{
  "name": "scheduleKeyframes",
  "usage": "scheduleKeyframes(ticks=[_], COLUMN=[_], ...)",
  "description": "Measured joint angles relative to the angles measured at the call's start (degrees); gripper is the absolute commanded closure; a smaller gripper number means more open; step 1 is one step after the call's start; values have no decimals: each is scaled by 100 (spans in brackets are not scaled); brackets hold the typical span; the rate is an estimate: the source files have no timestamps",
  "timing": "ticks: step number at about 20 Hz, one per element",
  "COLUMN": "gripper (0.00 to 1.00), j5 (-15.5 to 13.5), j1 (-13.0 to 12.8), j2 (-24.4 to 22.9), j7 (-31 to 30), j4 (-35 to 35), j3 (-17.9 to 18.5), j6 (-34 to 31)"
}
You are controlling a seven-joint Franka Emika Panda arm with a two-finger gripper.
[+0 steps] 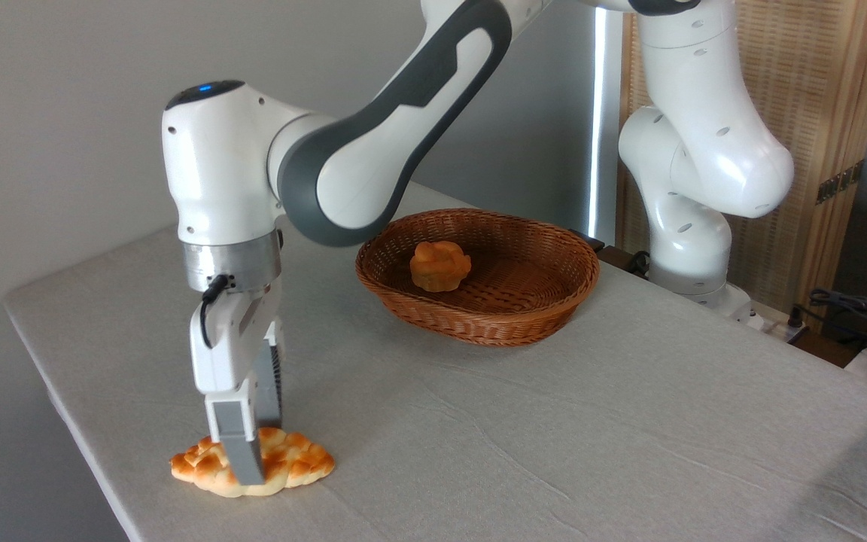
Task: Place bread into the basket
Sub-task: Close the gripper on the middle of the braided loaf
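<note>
**Loaf at the table's brink, gripper down on it**

We see the white two-finger gripper (247,461) lowered upright over the flat braided cream-and-golden bread loaf (294,461), one grey finger (241,448) in front of it and the other behind. The fingers straddle the loaf's middle, but we cannot tell whether they are clenched on it or merely around it.

The loaf lies at the near left of the grey cloth-covered table (554,421), close to the edge. A shallow pinch on so flat a piece could slip, and a nudge leftward might push it off.

The oval reddish-brown wicker basket (512,320) sits well apart, up and right, already holding a small round orange-brown bun (440,266). Bare cloth lies between; we judge the lift must clear the low rim.
</note>
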Motion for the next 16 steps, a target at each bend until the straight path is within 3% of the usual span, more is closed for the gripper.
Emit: scheduleKeyframes(ticks=[3,4,5,7,9,16], gripper=[2,10,32,66,83,82], j5=[0,0,0,6,6,24], j1=[-2,-2,-2,-2,-2,-2], j2=[151,196,202,192,191,191], j7=[0,0,0,5,11,42], j4=[-7,-6,-5,-3,-3,5], j3=[-36,-50,-55,-56,-57,-97], j6=[309,371,378,378,378,388])
